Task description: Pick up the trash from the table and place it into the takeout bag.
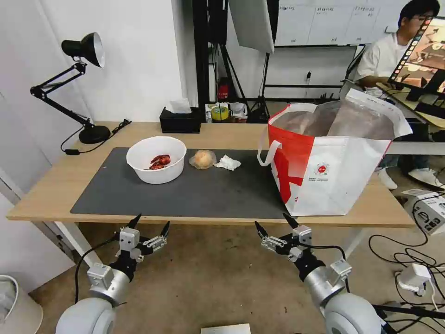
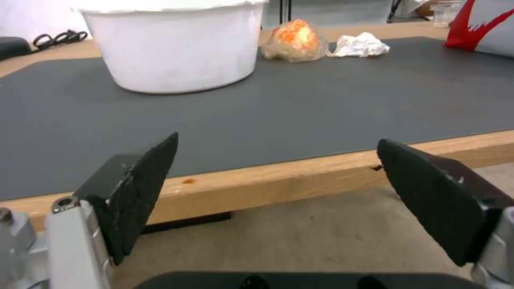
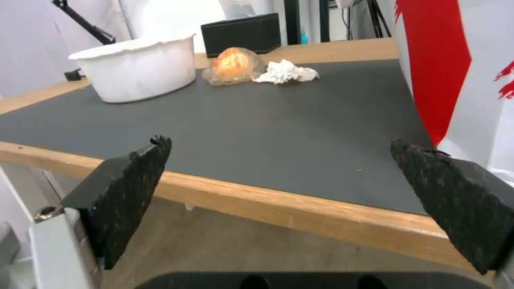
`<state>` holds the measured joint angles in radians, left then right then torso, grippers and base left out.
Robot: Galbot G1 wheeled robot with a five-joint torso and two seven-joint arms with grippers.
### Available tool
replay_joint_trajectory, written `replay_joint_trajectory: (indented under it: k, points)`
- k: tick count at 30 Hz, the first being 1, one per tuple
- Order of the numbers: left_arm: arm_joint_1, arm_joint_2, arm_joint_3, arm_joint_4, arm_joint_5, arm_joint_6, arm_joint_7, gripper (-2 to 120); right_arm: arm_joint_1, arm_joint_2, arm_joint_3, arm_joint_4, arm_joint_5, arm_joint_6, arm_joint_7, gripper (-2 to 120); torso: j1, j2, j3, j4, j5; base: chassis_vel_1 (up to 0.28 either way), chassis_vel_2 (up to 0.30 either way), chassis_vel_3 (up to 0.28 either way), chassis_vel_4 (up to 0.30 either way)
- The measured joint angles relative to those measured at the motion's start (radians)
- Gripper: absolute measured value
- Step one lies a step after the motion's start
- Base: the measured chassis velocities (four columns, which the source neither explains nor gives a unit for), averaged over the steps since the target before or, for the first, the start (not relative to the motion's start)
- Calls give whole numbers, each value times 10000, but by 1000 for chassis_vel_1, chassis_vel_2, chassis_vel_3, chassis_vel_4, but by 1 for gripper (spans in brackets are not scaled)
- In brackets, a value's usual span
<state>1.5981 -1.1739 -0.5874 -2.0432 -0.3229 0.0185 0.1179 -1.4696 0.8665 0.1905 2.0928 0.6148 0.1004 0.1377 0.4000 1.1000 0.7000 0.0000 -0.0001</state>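
Robotics laboratory or recording studio.
A light-wood desk [image 1: 55, 185] stands on bare flooring amid loose cables [image 1: 408, 260], tripod stands [image 1: 232, 79], a whiteboard [image 1: 324, 21], a black desk lamp [image 1: 79, 83] and a monitor [image 1: 422, 55] at a rear workstation.

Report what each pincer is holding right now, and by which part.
Nothing is held. The left pincer and right pincer both hang open in front of the table edge, apart from the trash.

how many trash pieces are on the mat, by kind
white bowl with red scraps: 1
clear-wrapped beige lump: 1
crumpled white tissue: 1
total: 3
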Motion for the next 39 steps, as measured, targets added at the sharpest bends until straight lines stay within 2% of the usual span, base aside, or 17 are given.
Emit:
replay_joint_trajectory:
  k: [20,28,32,39]
  points:
    - [0,-15,48,71,118,-235,12,100,145,461,-177,46,133,-256,39,100,0,0,0,-1,1,0,0,0,0]
    - [-46,-84,101,7,215,-235,2,100,1320,581,-525,262,649,-966,152,100,0,0,0,0,0,0,0,0,0]
    - [-5,-139,111,-70,260,-222,-5,100,2131,701,-1034,133,1010,-1363,189,100,0,-1,0,-2,0,0,0,0,0]
    - [47,-213,102,-144,287,-206,-24,100,4406,982,-2388,-575,1197,-2326,1032,100,0,-2,1,0,0,0,0,0,0]
